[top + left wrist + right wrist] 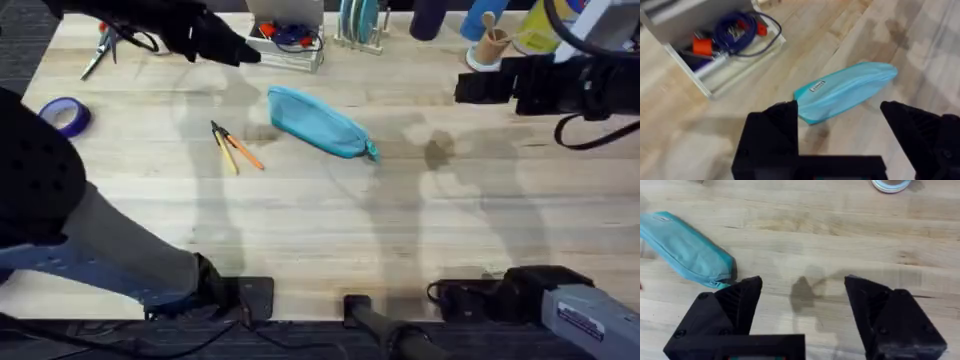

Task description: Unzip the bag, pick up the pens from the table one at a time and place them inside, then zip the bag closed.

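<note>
Teal bag [320, 122] lies slantwise between both spread-open grippers, left gripper [840, 112] nearer than right gripper [802, 292].

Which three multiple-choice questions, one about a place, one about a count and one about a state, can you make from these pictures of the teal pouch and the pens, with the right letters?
1. Where do the thin orange and yellow pens lie on the light wooden table in the overhead view?
A. left of the pouch
B. on top of the pouch
C. inside the pouch

2. How many soft teal fabric pouches are on the table?
A. three
B. two
C. one

3. How are the fingers of the black left gripper and the black right gripper?
A. both shut on pens
B. both open, holding nothing
C. left shut on the pouch

Answers:
1 A, the pens rest on bare wood left of the pouch.
2 C, a single pouch lies there.
3 B, each wrist view shows a wide empty gap between the fingers.
</note>
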Controlling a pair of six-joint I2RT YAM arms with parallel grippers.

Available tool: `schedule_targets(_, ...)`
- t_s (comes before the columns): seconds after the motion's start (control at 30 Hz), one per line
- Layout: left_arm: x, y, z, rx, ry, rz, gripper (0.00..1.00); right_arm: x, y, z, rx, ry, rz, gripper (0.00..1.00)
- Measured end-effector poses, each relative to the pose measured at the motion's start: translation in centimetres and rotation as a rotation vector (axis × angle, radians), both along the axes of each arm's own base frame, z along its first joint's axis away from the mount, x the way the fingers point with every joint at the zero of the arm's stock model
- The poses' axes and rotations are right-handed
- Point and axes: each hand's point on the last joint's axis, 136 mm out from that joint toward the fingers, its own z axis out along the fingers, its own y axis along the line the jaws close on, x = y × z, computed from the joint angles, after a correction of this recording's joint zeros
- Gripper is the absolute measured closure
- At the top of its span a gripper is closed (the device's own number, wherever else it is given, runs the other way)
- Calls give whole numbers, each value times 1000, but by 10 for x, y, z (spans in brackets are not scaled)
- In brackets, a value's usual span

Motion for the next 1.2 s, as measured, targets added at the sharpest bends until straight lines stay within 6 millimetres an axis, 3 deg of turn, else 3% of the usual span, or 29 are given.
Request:
schedule_targets(0.37,5,1,1,84,-225,-172,10,0,0,0,0,0,0,5)
schedule_targets(0.73,21,0,-25,-3,-306,-261,10,0,0,0,0,0,0,6)
schedule_targets(0.87,27,10,-29,-73,-323,-231,10,0,0,0,0,0,0,5)
schedule_targets(1.0,33,21,-47,-129,-287,-194,10,0,0,0,0,0,0,5)
schedule_targets(1.2,38,19,-78,-182,-216,-186,10,0,0,0,0,0,0,5)
